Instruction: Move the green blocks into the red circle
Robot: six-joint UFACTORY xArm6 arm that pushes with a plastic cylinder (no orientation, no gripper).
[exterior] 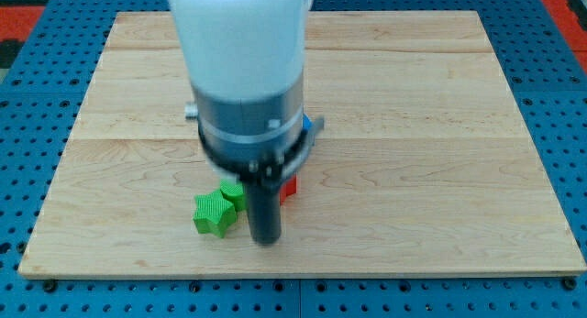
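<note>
Two green blocks lie near the view's bottom, left of centre. One is star-shaped. The other sits just above and to its right, touching it and partly hidden by the rod. My tip rests on the board just right of the star-shaped green block. A red block peeks out on the rod's right side, mostly hidden; its shape cannot be made out. A sliver of a blue block shows at the arm's right edge.
The wooden board lies on a blue perforated table. The arm's white and grey body hides the board's middle top.
</note>
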